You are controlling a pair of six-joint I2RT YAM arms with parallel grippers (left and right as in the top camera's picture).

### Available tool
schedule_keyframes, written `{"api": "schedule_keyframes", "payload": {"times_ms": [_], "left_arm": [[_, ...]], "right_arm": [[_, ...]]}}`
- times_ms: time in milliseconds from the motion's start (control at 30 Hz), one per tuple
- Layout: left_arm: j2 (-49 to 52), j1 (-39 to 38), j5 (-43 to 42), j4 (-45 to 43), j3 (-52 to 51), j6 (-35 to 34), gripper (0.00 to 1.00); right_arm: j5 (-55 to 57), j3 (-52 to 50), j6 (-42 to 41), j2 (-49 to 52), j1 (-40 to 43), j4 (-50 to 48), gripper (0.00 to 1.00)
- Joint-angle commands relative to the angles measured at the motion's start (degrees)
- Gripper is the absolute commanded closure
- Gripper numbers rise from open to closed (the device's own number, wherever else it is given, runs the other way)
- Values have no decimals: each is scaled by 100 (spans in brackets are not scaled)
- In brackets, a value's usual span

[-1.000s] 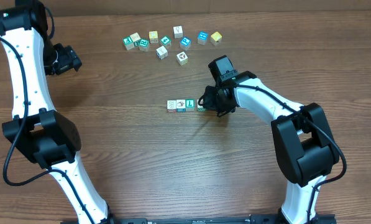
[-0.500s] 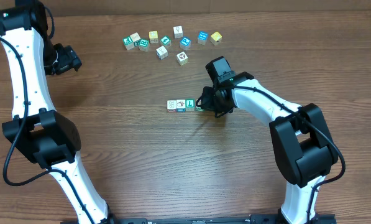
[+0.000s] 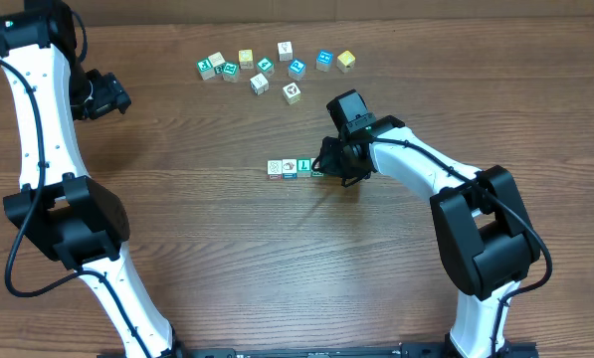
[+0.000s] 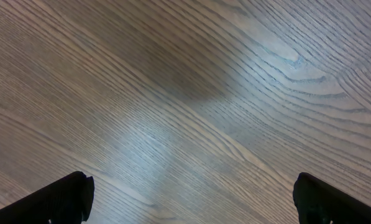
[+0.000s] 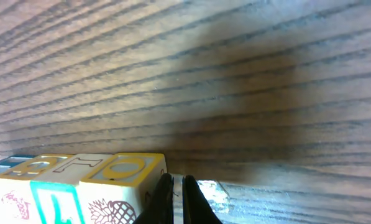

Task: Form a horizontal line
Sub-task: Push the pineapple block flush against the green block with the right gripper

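loose cubes on wooden table

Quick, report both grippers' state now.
Left gripper: open, empty.
Right gripper: shut, empty, at the end of the row of cubes.

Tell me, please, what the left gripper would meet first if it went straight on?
Likely only the bare table: the left gripper, open, has nothing else ahead in its wrist view.

The shut-tight right gripper sits just beside the horizontal line.
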State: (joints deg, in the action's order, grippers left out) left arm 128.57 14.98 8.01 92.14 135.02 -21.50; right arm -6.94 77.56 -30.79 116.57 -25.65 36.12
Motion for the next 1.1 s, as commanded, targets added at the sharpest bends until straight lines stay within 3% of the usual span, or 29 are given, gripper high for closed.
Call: {"api": "schedule_keyframes", "payload": {"times_ms": [0,1067], "left_arm": [[-7,-55,52,9,-31,-81,1],[-7,-55,52,9,-31,-81,0]], "right_arm": [[96,-42,125,37,-17,-68,96],[490,-24,76,-129,229,52,96]]}}
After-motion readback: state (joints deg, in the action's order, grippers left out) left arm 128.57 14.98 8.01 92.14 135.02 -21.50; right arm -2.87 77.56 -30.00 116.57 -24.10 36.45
